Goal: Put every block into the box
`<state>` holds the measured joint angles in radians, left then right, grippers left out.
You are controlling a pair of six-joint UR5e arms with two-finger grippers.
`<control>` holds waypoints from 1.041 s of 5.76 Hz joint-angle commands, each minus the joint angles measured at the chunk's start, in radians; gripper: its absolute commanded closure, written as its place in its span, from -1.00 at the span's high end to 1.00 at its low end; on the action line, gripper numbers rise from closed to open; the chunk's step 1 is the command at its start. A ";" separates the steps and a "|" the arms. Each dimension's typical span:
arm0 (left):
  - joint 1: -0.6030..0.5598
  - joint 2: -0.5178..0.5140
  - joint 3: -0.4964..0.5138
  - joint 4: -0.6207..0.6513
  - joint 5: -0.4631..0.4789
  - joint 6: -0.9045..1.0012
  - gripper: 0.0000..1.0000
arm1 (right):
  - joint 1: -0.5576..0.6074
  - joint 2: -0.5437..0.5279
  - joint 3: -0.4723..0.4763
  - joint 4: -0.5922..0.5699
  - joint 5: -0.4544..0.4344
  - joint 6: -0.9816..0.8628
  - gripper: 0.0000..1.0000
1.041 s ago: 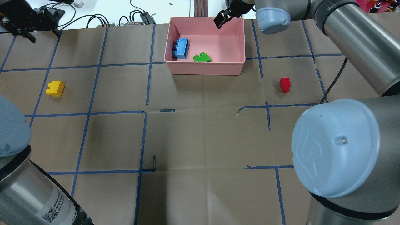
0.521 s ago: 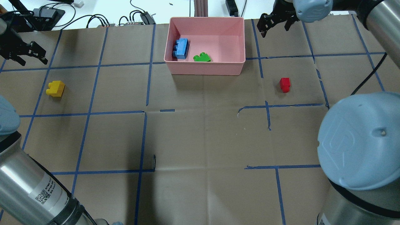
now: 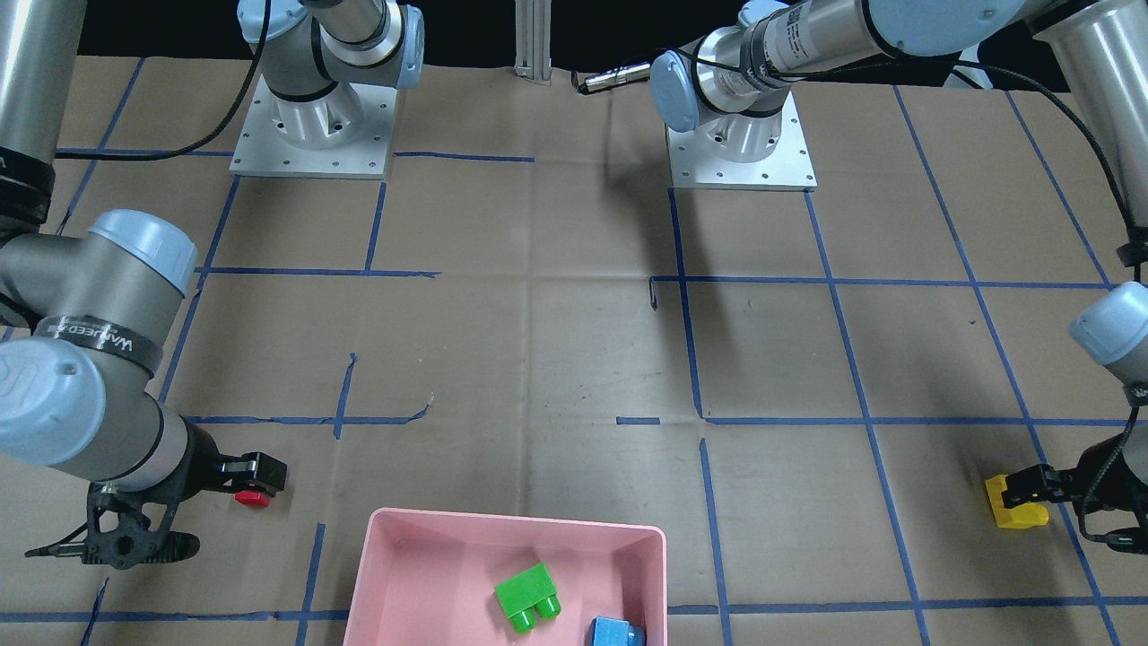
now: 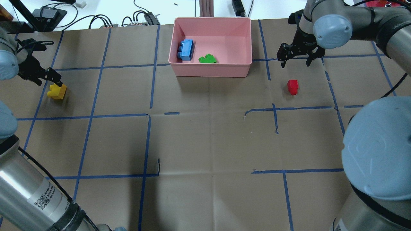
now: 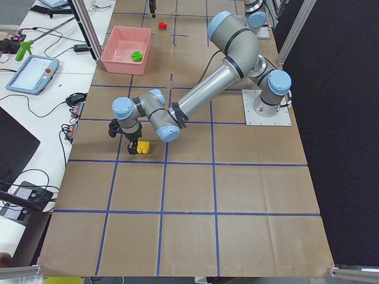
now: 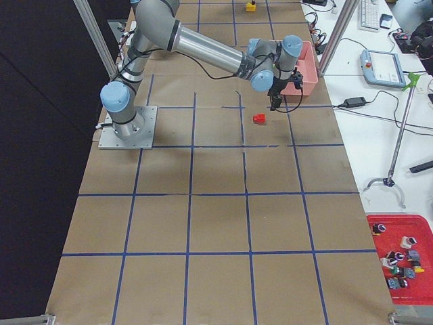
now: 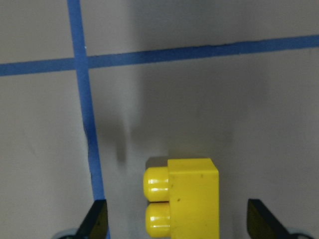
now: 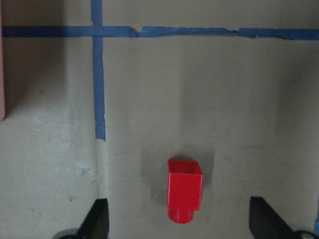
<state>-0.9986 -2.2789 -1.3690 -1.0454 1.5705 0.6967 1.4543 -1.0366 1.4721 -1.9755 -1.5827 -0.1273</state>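
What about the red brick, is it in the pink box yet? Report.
No, the red brick lies on the table, well apart from the pink box.

One yellow block (image 4: 57, 91), one red block (image 4: 292, 86), one light blue block (image 4: 186, 50), one green block (image 4: 207, 59): four in all. One pink box (image 4: 212, 72). One table (image 4: 205, 144). One left hand (image 4: 48, 80), one right hand (image 4: 295, 63): two in all.

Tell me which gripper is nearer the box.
Right. The right gripper hovers just right of the box, by the red block; the left gripper is far off to its left, at the yellow block.
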 commanded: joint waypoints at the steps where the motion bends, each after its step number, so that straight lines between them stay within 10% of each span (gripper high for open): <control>1: 0.009 -0.001 -0.044 0.042 -0.009 0.015 0.96 | -0.020 -0.020 0.161 -0.220 -0.016 0.008 0.99; 3: 0.011 0.001 -0.067 0.051 -0.007 0.015 0.86 | -0.031 -0.007 0.212 -0.235 -0.011 0.008 0.99; 6: 0.012 0.002 -0.061 0.051 0.005 0.017 -0.18 | -0.031 0.001 0.234 -0.250 -0.002 0.011 0.87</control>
<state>-0.9873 -2.2766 -1.4324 -0.9938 1.5733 0.7129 1.4236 -1.0364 1.7050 -2.2185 -1.5881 -0.1197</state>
